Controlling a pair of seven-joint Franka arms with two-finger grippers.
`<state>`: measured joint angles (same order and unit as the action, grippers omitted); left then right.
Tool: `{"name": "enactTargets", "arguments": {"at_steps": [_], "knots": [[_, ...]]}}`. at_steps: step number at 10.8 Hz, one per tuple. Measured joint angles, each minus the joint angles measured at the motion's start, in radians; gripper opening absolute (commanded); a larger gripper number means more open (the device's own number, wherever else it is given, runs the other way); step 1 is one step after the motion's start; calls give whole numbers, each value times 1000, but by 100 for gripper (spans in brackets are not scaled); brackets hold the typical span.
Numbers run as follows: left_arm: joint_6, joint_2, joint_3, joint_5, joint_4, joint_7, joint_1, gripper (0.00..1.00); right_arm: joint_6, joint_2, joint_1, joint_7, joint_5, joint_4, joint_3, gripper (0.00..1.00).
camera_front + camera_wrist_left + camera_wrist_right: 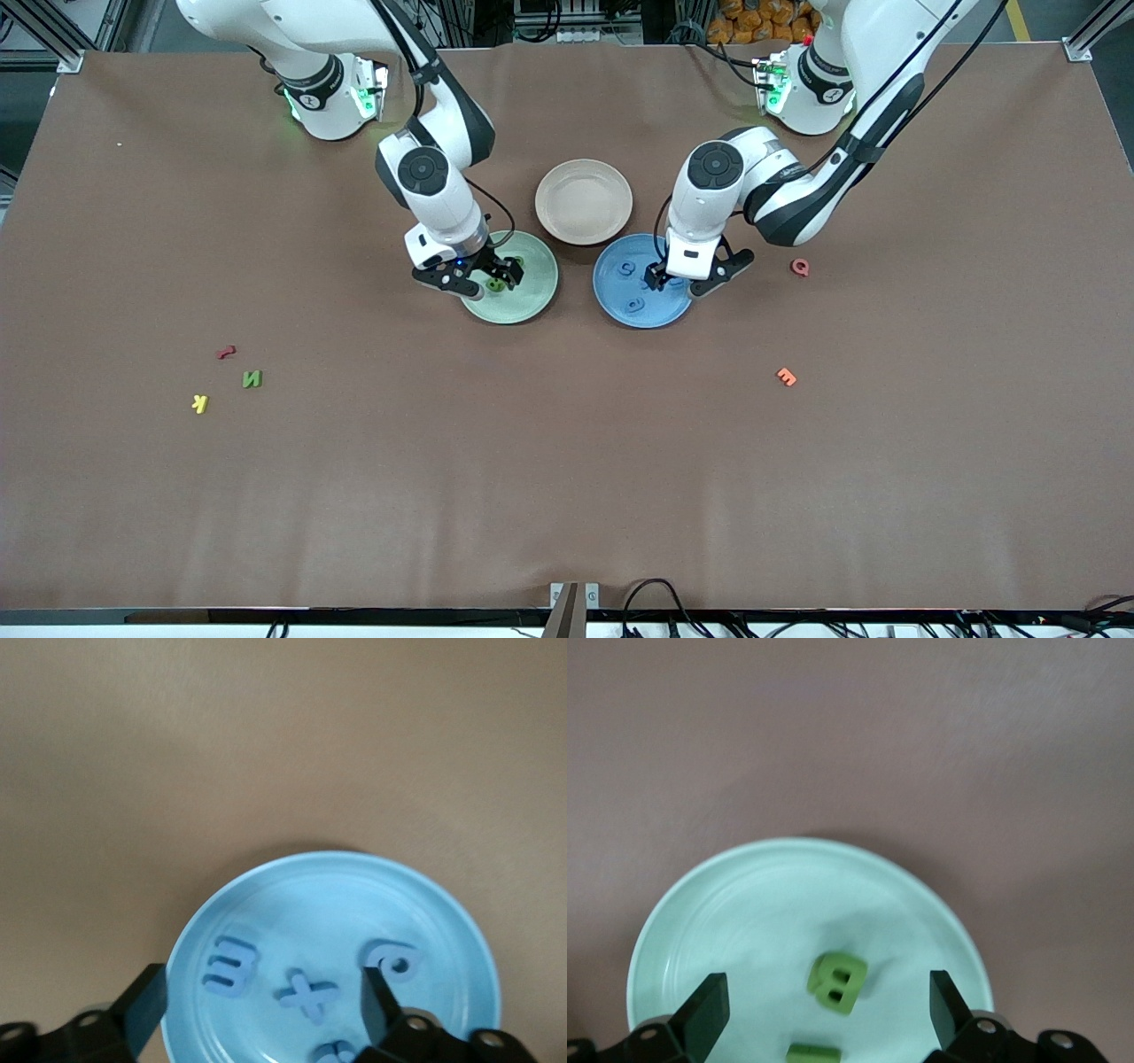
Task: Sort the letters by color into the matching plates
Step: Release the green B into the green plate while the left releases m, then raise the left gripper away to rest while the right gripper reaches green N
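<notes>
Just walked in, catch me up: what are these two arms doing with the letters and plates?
They are sorting toy letters by color. The right end effector is open over the green plate, where green letters lie. The left end effector is open over the blue plate, which holds blue letters. A green N is still on the table toward the right arm's end.

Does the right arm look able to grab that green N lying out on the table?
Probably yes. The green N lies in the open toward the right arm's end; the right gripper is open and empty over the green plate.
</notes>
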<state>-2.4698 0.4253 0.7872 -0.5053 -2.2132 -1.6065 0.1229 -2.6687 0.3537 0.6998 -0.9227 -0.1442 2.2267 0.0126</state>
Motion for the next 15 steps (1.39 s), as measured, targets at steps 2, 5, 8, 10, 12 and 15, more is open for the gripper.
{"name": "enactTargets", "arguments": {"at_steps": [2,5,8,10,12,15], "knots": [[25,0,-5,-1,43,24,3,100,34,0,-65,68,0,-25,8,100],[35,0,-37,-2,97,140,14,100,53,1,-196,263,2,-46,11,100],[157,0,-60,-2,191,279,28,100,54,2,-313,499,14,-48,13,100],[184,0,-69,-2,222,350,43,100,56,2,-409,604,75,-48,14,100],[188,3,-74,-2,223,418,57,100,76,3,-511,669,148,-49,15,100],[254,2,-74,-3,229,536,71,100,90,14,-645,735,233,-51,15,100]]}}
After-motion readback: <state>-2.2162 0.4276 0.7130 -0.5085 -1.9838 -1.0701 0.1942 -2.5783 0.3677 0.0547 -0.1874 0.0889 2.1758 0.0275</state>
